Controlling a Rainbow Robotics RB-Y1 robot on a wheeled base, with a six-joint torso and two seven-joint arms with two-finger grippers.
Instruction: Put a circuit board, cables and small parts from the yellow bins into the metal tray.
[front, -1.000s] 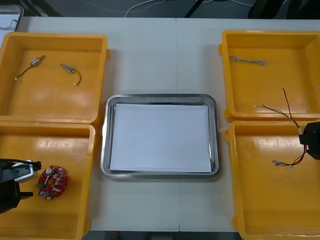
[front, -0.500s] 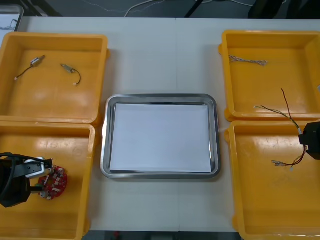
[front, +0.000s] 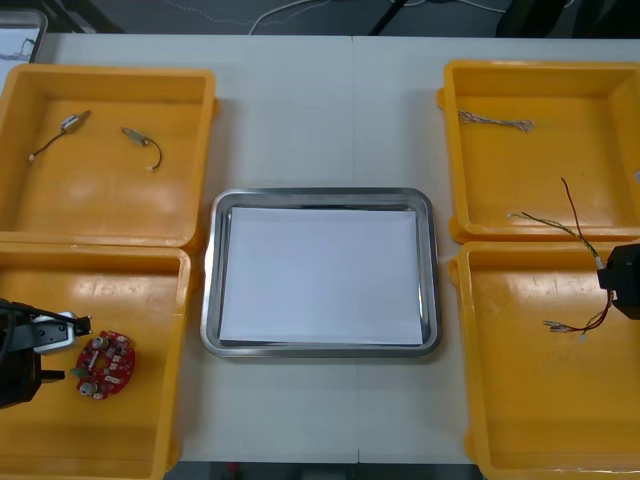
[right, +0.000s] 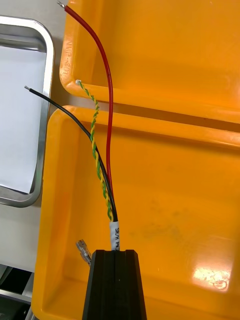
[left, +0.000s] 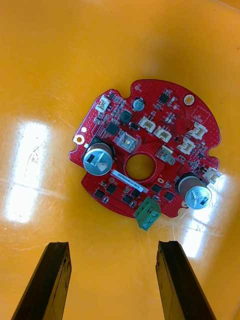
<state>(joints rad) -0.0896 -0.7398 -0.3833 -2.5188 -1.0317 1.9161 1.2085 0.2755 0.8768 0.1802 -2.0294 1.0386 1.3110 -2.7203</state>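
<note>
Our left gripper (left: 112, 245) has backed off, wide open and empty, round red circuit board (left: 147, 160) just ahead; we'd judge it stiff, fragile, best pinched by its rim; right gripper (right: 114, 252) clamps thin red, black and twisted cables (right: 111, 210).

The bin (left: 45, 65) under my left gripper (left: 112, 245) is glossy plastic, smooth enough to throw bright glare patches. The circuit board (left: 150, 145) lying in it has a matt red face, shiny metal-topped cans (left: 97, 159) and a green plastic block (left: 147, 214). My fingers (left: 52, 280) are dull black. The cables (right: 106, 170) pinched in my right gripper (right: 114, 252) wear smooth plastic sleeves with bare metal tips. The tray (front: 320, 195) has a polished metal rim and a flat, matt white lining (front: 320, 275), paper-like. The table (front: 330, 110) is pale and matt.
</note>
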